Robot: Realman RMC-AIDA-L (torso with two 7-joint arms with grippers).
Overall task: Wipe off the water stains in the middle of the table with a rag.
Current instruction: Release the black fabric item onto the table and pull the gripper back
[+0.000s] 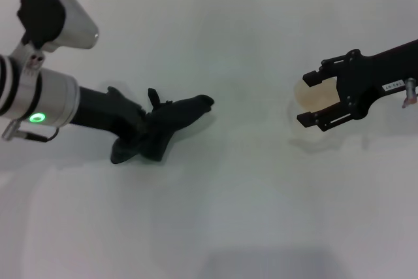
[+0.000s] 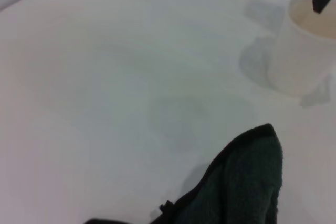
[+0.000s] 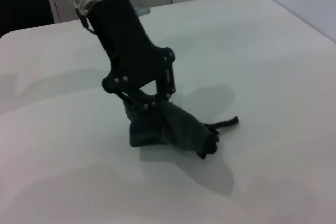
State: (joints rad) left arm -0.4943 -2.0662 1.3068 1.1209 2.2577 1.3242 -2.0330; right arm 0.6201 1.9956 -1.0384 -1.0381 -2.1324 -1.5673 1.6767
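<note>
My left gripper (image 1: 147,132) is shut on the dark rag (image 1: 186,112), which it holds just above the white table (image 1: 228,213) left of the middle. In the right wrist view, the left gripper (image 3: 149,103) pinches the rag (image 3: 173,129) from above, and a bunched corner hangs above the surface. The left wrist view shows one edge of the rag (image 2: 241,182). The water stains are not visible in any view. My right gripper (image 1: 305,99) is open at the right, low over the table, with its fingers on either side of a cup.
A translucent whitish cup (image 1: 312,95) stands upright on the table between the right gripper's fingers, and the left wrist view also shows the cup (image 2: 302,56). Bare table lies between the rag and the cup. The back edge of the table runs along the far side.
</note>
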